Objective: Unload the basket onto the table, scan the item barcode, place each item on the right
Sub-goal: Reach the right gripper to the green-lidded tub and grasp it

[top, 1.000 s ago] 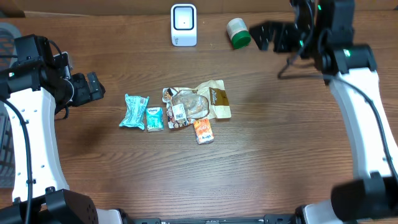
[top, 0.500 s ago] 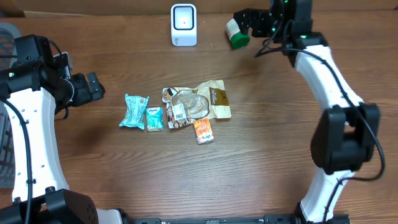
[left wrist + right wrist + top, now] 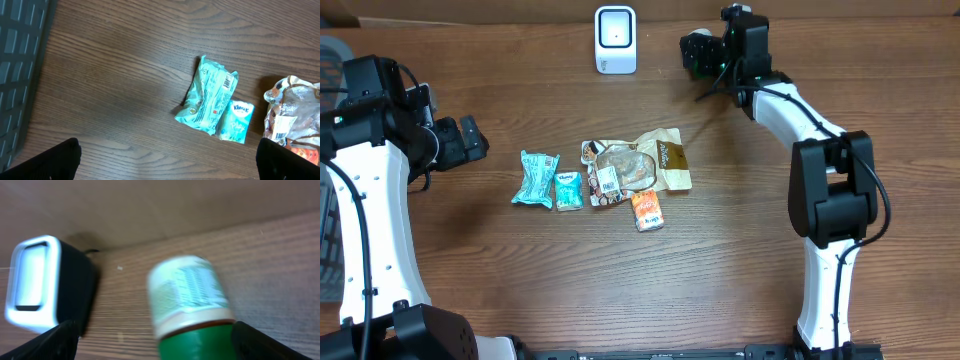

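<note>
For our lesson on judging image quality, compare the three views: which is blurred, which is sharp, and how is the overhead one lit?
Right wrist view: smeared, the green bottle and the scanner both soft, the label print unreadable. Left wrist view: crisp, the lettering on the tissue pack legible. Overhead view: even light across the table, only faint shadows, no glare.

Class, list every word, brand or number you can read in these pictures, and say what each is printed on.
"Kleenex": on the tissue pack.
Teal wrapper: barcode and print, too small to read.
Bottle: label print blurred, unreadable.
Brown pouch: lettering too small to read.
Orange packet: lettering too small to read.
Scanner: lettering too small to read.
</note>
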`<state>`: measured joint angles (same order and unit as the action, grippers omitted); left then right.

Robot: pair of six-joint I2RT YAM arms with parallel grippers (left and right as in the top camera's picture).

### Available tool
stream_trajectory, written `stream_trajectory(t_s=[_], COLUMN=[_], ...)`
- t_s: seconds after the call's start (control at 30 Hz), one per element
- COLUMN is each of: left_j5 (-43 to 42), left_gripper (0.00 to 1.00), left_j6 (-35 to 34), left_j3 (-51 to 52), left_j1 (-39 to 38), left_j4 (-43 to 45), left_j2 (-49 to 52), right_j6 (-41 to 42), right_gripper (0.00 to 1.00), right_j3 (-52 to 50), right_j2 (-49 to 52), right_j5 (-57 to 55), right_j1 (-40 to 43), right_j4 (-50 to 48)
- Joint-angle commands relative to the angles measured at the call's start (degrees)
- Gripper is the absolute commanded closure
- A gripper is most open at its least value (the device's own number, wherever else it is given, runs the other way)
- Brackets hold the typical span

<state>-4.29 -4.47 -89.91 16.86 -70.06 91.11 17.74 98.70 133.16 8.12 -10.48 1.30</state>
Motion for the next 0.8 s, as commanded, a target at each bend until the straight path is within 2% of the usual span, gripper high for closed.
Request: stream_trajectory(t_s=[0.0,0.23,0.5,0.6,0.7,0.77], left_j5=[-0.17,-0.17,-0.17,-0.17,-0.17,-0.17], left_gripper=[0.0,0.0,0.0,0.0,0.01,0.0], left_j6=[0.2,0.2,0.2,0.2,0.2,0.2], left_j3=[0.09,0.09,0.09,0.09,0.09,0.09], left_j1=[-0.37,-0.37,-0.37,-0.37,-0.37,-0.37], left_j4=[0.07,0.04,0.07,0.07,0.07,0.07], left_j2=[-0.57,-0.57,-0.57,-0.57,-0.57,-0.57], right_j6=[1.18,0.04,0.35,0.33,0.33,0.35], right_gripper=[0.03,0.02,0.1,0.2,0.42,0.44], right_j3=[1.46,1.44,1.44,1.44,1.44,1.44], right_j2=[2.29,4.22,8.02,8.02,8.02,8.0], right_j5=[-4.09,-4.13,-4.02,-4.02,-4.02,-4.0], right_j1=[0.24,0.26,0.26,0.26,0.26,0.26], right_j4=[-1.38,-2.58,-3.85,-4.15,-4.76,-5.22])
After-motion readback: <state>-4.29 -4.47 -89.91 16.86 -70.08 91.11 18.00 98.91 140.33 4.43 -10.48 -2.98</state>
